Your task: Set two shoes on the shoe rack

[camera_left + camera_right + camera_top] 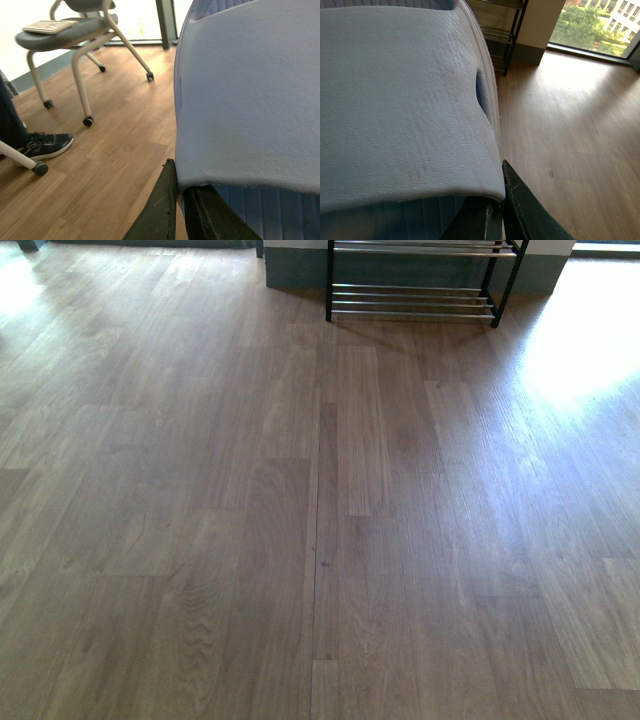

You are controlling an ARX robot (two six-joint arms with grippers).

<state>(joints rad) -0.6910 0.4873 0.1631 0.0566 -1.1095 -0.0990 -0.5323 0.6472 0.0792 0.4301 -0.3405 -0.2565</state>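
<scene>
The two shoes are out of the front view. My left gripper (pixel 179 184) is shut on the strap edge of a light blue slide (pixel 250 90), which fills most of the left wrist view above the wooden floor. A second light blue slide (pixel 395 100) is held the same way by my right gripper (pixel 496 200), shut on its strap edge. The shoe rack (pixel 415 300), black-framed with chrome rods, stands at the far end of the floor in the front view. The shoe rack (pixel 507 35) also shows just beyond the right slide. Neither arm appears in the front view.
A grey chair on castors (pixel 75 30) with a flat pale object on its seat stands to one side. A person's black sneaker (pixel 47 144) rests on the floor beside it. A window (pixel 595 25) lies beyond the rack. Bare wooden floor (pixel 320 540) stretches ahead.
</scene>
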